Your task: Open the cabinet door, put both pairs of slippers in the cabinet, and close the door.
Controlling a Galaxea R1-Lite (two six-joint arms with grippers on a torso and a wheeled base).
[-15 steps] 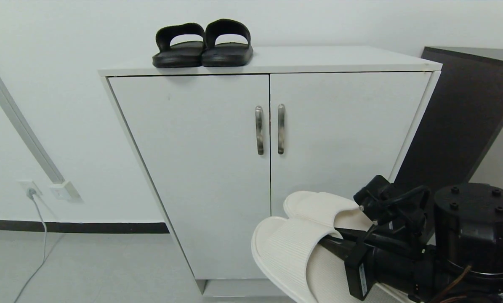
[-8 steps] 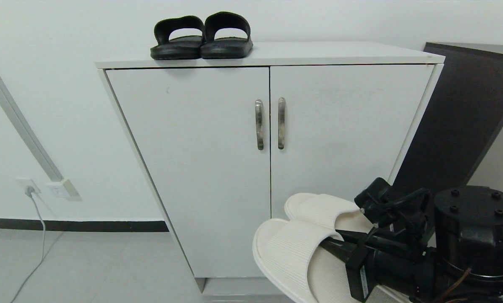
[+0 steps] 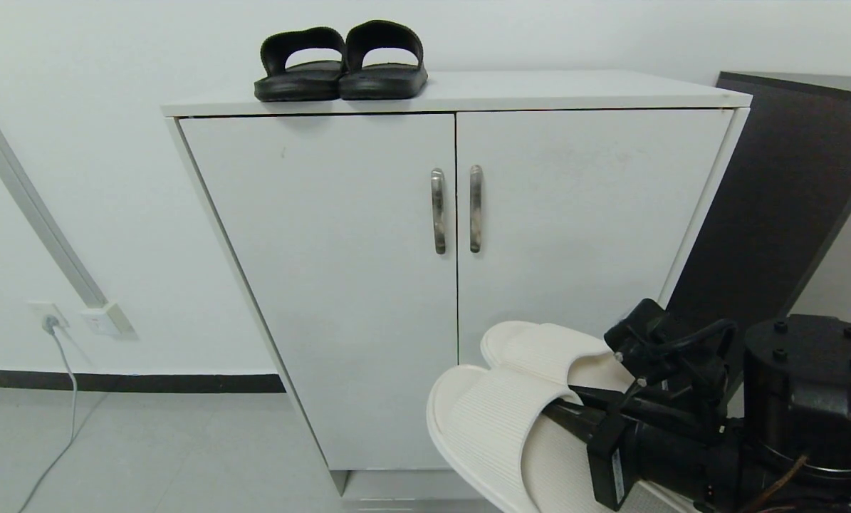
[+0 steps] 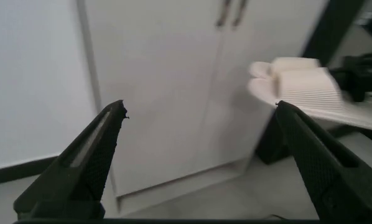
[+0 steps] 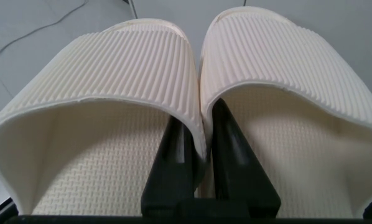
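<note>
My right gripper clamps the cream ribbed cloth slippers before the shut white two-door cabinet. The black rubber slides sit on top of it. My left gripper gapes empty. Nothing is stowed yet.

Sparsely furnished indoor corner set up like a home entryway. A white two-door cabinet with paired metal handles stands against a plain white wall. Black slippers rest on its top, and white slippers appear low in front of it. A wall socket with a plugged cable, a dark skirting strip and a grey floor mark an ordinary interior.
</note>
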